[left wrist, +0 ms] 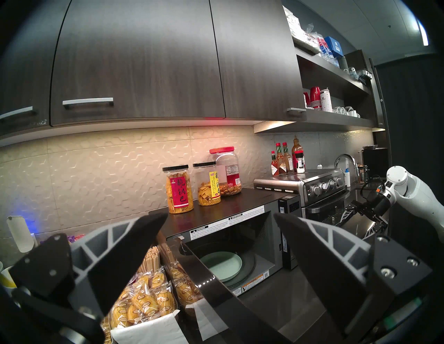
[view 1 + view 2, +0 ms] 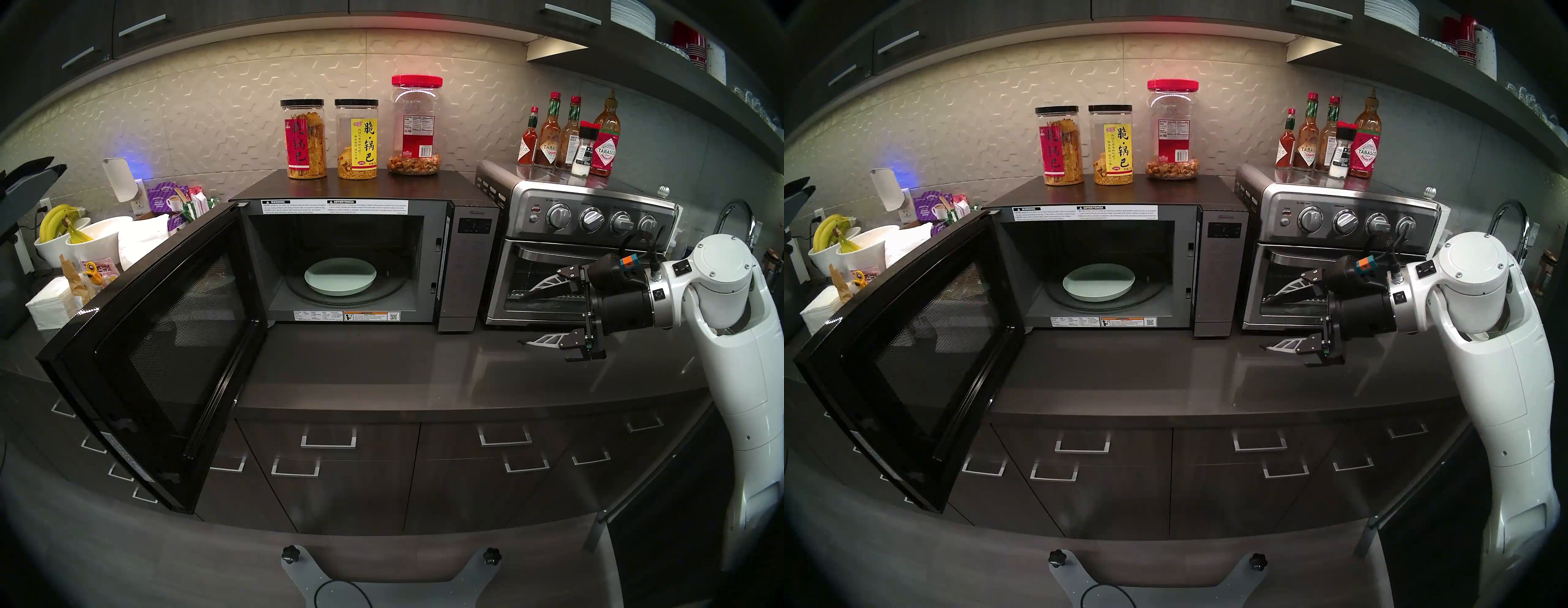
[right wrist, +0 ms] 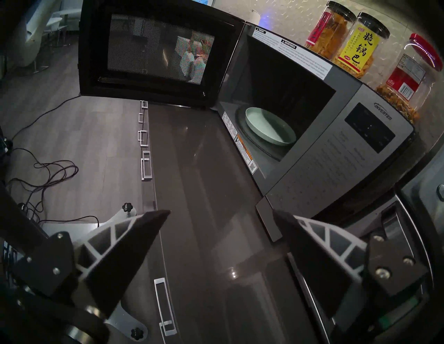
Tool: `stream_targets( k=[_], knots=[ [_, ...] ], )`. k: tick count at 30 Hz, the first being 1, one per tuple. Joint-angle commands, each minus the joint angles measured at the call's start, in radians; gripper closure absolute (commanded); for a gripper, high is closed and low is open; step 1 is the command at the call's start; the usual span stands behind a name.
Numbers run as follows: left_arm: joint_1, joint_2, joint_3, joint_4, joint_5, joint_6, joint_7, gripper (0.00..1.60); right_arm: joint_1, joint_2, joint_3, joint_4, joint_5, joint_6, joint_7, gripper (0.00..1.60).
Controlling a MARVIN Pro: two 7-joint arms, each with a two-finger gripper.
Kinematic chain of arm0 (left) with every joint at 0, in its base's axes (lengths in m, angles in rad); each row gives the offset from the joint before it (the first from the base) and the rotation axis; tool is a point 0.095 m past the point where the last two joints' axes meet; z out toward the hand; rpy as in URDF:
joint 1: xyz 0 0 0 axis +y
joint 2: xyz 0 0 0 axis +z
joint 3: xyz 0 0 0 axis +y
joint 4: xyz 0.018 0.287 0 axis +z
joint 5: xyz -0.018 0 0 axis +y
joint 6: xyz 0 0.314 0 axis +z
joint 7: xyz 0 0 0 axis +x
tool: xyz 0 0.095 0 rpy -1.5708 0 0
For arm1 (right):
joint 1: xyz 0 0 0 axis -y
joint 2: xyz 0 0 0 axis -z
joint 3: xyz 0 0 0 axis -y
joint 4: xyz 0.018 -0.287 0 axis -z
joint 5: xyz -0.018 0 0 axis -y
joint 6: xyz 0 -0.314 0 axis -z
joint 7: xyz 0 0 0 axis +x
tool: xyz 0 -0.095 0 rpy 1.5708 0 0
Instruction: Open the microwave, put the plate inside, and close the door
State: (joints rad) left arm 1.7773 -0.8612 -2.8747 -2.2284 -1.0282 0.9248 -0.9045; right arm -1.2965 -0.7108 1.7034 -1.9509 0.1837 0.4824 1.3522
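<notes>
Both grippers are spread wide and empty: the right gripper (image 2: 522,314) hangs over the counter (image 2: 382,365) in front of the toaster oven (image 2: 572,254), the left gripper (image 1: 219,217) beyond the door (image 2: 148,339). That door stands swung out to the left. The plate (image 2: 339,277) already sits inside the microwave (image 2: 464,263). Only closing remains; I judge it calls for a push on the door's outer face.

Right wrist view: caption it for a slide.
Mint-green plate sits inside the microwave, door swung wide, right gripper open above the countertop.
</notes>
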Motion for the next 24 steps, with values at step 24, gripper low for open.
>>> stream_targets(
  k=[24],
  knots=[
    [-0.001, 0.004, -0.005, 0.000, 0.002, -0.002, -0.107, 0.00, 0.015, 0.018, -0.002, 0.002, 0.028, -0.005, 0.020, 0.00]
  ],
)
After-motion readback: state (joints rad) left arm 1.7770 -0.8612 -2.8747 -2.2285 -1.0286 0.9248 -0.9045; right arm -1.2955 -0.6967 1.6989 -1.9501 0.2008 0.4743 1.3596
